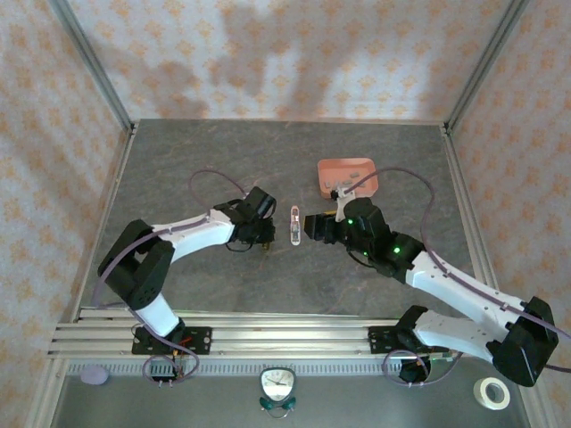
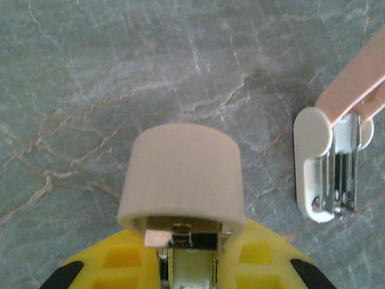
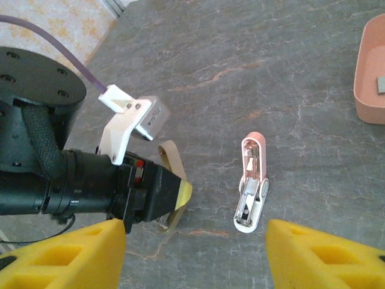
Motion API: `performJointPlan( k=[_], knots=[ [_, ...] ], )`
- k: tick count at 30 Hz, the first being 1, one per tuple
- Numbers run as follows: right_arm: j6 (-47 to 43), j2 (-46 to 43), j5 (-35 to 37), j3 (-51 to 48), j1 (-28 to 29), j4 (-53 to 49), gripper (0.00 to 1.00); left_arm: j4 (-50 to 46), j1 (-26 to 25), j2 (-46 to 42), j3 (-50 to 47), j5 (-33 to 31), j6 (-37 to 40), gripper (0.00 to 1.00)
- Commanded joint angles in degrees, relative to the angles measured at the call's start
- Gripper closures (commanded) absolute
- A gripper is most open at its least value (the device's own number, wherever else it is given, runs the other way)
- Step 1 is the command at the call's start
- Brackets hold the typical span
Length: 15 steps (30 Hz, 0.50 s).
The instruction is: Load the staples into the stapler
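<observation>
Scene: two robot arms are reaching over a grey marbled counter (image 1: 196, 285), with their claws facing each other near its middle.
Stapler: the stapler (image 3: 250, 195) is lying open on the counter between the two claws. Its pink top is swung back and its white base is showing the metal channel.
Stapler axis: its long axis is running away from the arm bases, crosswise to the line between the claws.
Staples: a small dark grey strip of staples (image 3: 381, 84) is sitting in the salmon tray (image 1: 359, 164). The rest of the tray's contents are too small to make out.
Tray position: the tray is lying just beyond the right claw on the far right side, well apart from the left arm.
Right claw: the right claw (image 3: 192, 232) is standing wide and holding nothing, with the stapler just ahead of its fingers.
Left claw: the left claw (image 1: 260, 235) is standing narrow and seems to be pinching a second stapler, beige with metal parts inside, beside the stapler.
Nearer arm: the right arm is sitting closer to the staples, so the pickup is likely falling to it.
Coming move: the empty claw is probably needing to turn back toward the tray, then line a strip up with the channel's long axis.
</observation>
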Motion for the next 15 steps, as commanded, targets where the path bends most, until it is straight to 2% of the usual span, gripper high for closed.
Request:
performJointPlan(
  k=[1, 15],
  knots=[
    [1.47, -1.45, 2.18, -1.38, -0.12, 1.26, 0.38, -0.22, -0.34, 1.48, 3.36, -4.42, -1.47, 0.93],
    [1.62, -2.93, 3.85, -2.20, -0.10, 0.04, 0.37, -2.56, -0.37, 8.98, 11.11, -4.54, 2.27, 0.88]
  ],
)
